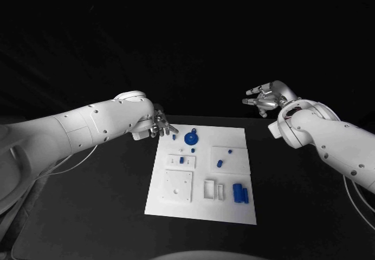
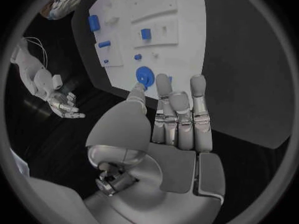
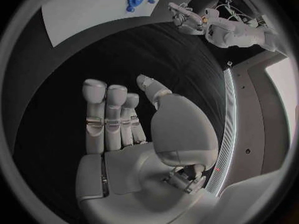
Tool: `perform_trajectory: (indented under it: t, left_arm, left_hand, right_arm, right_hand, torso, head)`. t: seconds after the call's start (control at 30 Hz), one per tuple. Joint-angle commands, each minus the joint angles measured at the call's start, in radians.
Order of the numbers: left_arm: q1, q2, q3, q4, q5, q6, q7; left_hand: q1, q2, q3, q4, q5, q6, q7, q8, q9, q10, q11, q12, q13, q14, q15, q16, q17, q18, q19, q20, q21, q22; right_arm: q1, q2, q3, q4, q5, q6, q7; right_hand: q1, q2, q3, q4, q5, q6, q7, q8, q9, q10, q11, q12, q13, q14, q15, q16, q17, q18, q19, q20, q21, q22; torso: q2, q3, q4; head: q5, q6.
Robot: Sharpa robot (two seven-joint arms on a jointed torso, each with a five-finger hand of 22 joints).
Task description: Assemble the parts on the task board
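Note:
The white task board (image 1: 203, 208) lies in the middle of the black table. A round blue disc (image 1: 191, 138) sits near its far edge, with a tiny blue piece (image 1: 194, 130) just beyond it. Small blue parts (image 1: 181, 160) (image 1: 219, 163) stand mid-board, and two blue cylinders (image 1: 240, 193) lie near the front right. My left hand (image 1: 162, 128) hovers at the board's far left corner, fingers stretched out, holding nothing; in the left wrist view this hand (image 2: 177, 119) points toward the disc (image 2: 145, 76). My right hand (image 1: 265, 98) is raised beyond the far right corner, fingers spread and empty (image 3: 124, 119).
White raised blocks and frames (image 1: 178, 186) (image 1: 213, 188) sit on the board's near half. Black table (image 1: 102, 189) surrounds the board on both sides. Cables trail at the table's left (image 1: 78, 160) and right (image 1: 351, 200) sides.

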Motion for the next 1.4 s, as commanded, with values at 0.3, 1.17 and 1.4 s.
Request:
perform_trajectory:
  t: [0.3,1.17,1.4]
  left_arm:
    - [0.006,0.099,0.001,-0.193,-0.022,0.032,0.088]
    - [-0.031,0.174,-0.007,-0.360,-0.021,0.128,0.121]
    - [-0.033,0.175,-0.009,-0.365,-0.021,0.124,0.119]
  left_hand:
    - [-0.002,0.001,-0.027,-0.021,0.012,-0.006,0.002,0.002,-0.023,0.038,0.006,-0.018,0.011,-0.013,0.000,0.002,-0.014,-0.005,0.005,0.002,-0.014,0.018]
    - [-0.029,-0.052,0.021,0.037,-0.018,-0.040,0.022,0.002,-0.189,0.032,0.016,-0.034,0.023,-0.031,0.010,0.022,-0.044,-0.001,-0.003,0.011,-0.016,0.019]
    - [-0.028,-0.053,0.024,0.041,-0.018,-0.040,0.022,0.001,-0.195,0.031,0.016,-0.036,0.023,-0.032,0.009,0.024,-0.046,0.000,-0.003,0.011,-0.016,0.019]
  right_arm:
    - [-0.001,0.003,0.000,0.008,0.000,0.000,0.008]
    - [0.000,0.001,0.001,0.017,0.003,-0.003,0.005]
    - [0.000,0.002,0.001,0.016,0.003,-0.003,0.005]
  right_hand:
    - [-0.013,-0.004,-0.004,-0.002,0.014,0.006,-0.001,-0.003,-0.001,-0.005,-0.002,-0.006,-0.001,0.005,0.000,-0.006,0.001,0.016,0.050,-0.007,-0.005,-0.002]
    - [-0.013,-0.002,-0.023,0.008,0.012,0.003,-0.001,-0.003,-0.001,-0.004,-0.002,-0.006,-0.002,0.006,0.000,-0.007,0.001,0.016,0.050,-0.007,-0.004,-0.004]
    - [-0.013,-0.002,-0.023,0.008,0.012,0.003,-0.001,-0.003,-0.001,-0.004,-0.002,-0.006,-0.002,0.006,0.000,-0.007,0.001,0.016,0.050,-0.007,-0.004,-0.004]
  torso:
    - [0.020,0.0027,-0.0233]
    - [0.039,0.0042,-0.0365]
    - [0.038,0.0043,-0.0354]
  head:
    - [0.016,0.028]
    - [0.029,0.041]
    - [0.027,0.042]
